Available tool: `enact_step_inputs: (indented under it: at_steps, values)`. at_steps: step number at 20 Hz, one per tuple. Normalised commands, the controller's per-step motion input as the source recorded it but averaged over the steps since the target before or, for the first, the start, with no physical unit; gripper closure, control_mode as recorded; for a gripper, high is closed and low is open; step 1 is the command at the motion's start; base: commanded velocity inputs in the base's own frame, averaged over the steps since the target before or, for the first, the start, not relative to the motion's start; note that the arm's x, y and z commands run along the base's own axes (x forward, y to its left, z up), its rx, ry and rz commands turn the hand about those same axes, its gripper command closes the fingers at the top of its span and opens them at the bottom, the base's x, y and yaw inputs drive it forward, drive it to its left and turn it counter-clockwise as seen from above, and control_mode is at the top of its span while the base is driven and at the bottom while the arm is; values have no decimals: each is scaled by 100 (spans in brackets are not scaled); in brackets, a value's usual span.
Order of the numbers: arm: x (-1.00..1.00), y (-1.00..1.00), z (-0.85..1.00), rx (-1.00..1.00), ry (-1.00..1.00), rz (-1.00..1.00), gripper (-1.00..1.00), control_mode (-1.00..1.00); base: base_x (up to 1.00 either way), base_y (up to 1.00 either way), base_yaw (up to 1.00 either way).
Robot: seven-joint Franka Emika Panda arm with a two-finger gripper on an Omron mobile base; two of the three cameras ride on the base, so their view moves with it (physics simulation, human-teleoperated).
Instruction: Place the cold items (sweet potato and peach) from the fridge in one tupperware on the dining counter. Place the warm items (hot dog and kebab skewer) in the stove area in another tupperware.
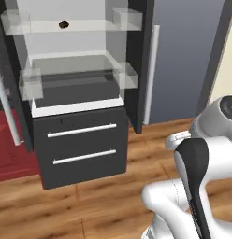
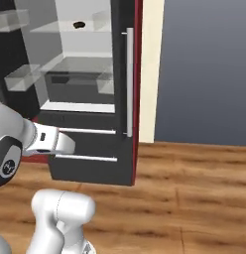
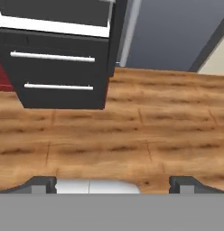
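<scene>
The fridge (image 1: 80,116) stands open in front of me, with glass shelves (image 1: 71,63) above two dark drawers (image 1: 83,142). On an upper shelf lies one small dark item (image 1: 64,24), also seen in the right base view as a dark item (image 2: 79,24); it is too small to tell which food it is. My gripper (image 3: 113,184) points down at the wooden floor in front of the fridge's drawers (image 3: 57,72). Its fingertips (image 3: 41,182) stand far apart with nothing between them. The gripper is well below and short of the shelves.
Fridge doors hang open on both sides, with clear door bins (image 1: 30,84) and a long handle (image 1: 152,74). A grey wall panel (image 1: 183,56) is to the right. A red cabinet (image 1: 8,149) is to the left. Wooden floor (image 3: 132,135) lies ahead.
</scene>
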Motion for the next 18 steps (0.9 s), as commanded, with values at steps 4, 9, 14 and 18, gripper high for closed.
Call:
enact_step_inputs:
  at_steps: [4,9,14,18]
  values:
    - [0,0,0,0,0,0,-100,100,31,100,-54]
    - [0,0,0,0,0,0,-100,100,38,100,-17]
    - [0,0,0,0,0,0,-100,100,54,34,59]
    - [0,0,0,0,0,0,-100,100,65,-25,50]
